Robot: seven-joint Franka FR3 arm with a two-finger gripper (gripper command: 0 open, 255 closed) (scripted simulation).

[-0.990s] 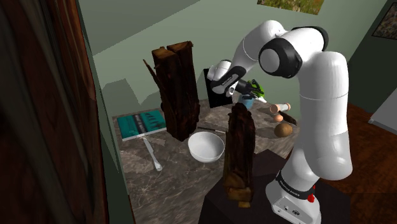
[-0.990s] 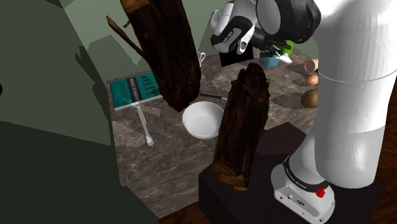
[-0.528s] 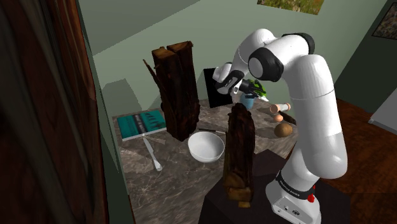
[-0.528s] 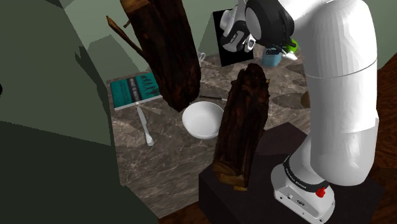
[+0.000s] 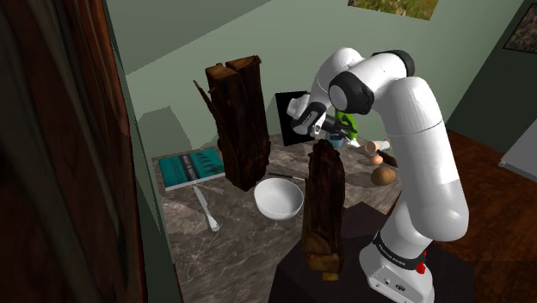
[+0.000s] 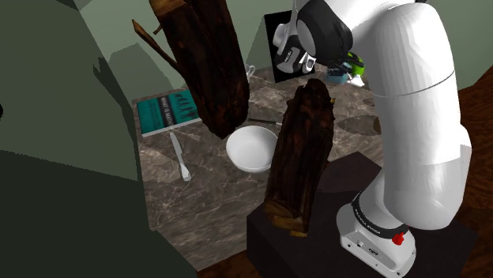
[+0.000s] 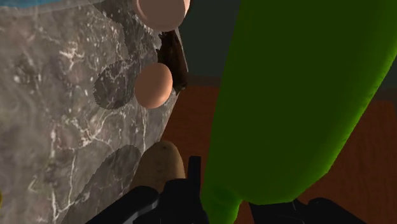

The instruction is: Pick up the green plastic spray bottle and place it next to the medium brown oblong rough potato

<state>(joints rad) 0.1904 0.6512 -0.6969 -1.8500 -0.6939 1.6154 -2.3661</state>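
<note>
Now the green spray bottle (image 7: pixel 299 95) is up in the air, clasped between the two black fingers of the gripper (image 7: pixel 230 202), over the far part of the marble table (image 5: pixel 232 237). Under it, near the table's edge, lies the brown potato (image 7: pixel 162 167), with a pale egg (image 7: pixel 153 85) a little beyond. A white bowl (image 5: pixel 278 200) stands well apart from them.

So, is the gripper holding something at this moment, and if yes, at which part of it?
Yes. The gripper is shut on the green spray bottle. Its fingers clasp the bottle's narrow end, and the wide body points away from the hand.
</note>
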